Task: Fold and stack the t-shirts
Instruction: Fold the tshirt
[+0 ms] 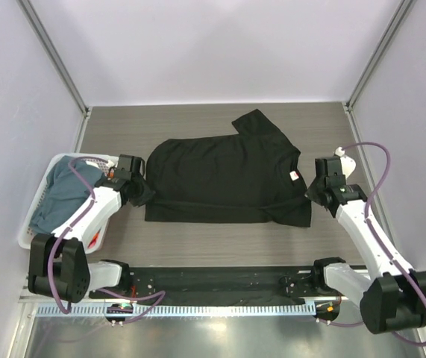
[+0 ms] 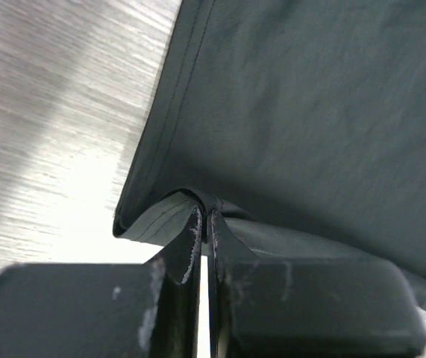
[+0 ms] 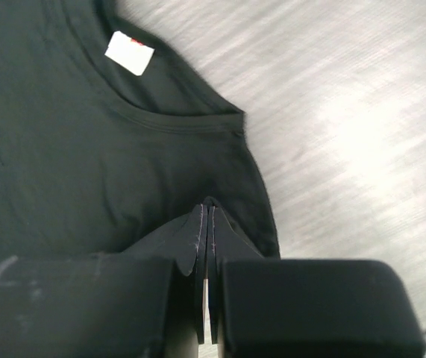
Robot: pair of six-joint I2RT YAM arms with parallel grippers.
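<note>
A black t-shirt lies across the middle of the table, its lower part doubled over and one sleeve sticking out toward the back. At its left edge my left gripper is shut on a raised fold of the hem corner, pinched between the fingertips of that gripper. My right gripper is shut on the shirt's right edge, and its tips nip a small ridge of cloth just below the collar. A white neck label shows inside the collar.
A white lattice basket stands at the left table edge and holds a slate blue-grey t-shirt. Bare wood-grain table lies between the shirt and the arm bases. White enclosure walls close in the back and both sides.
</note>
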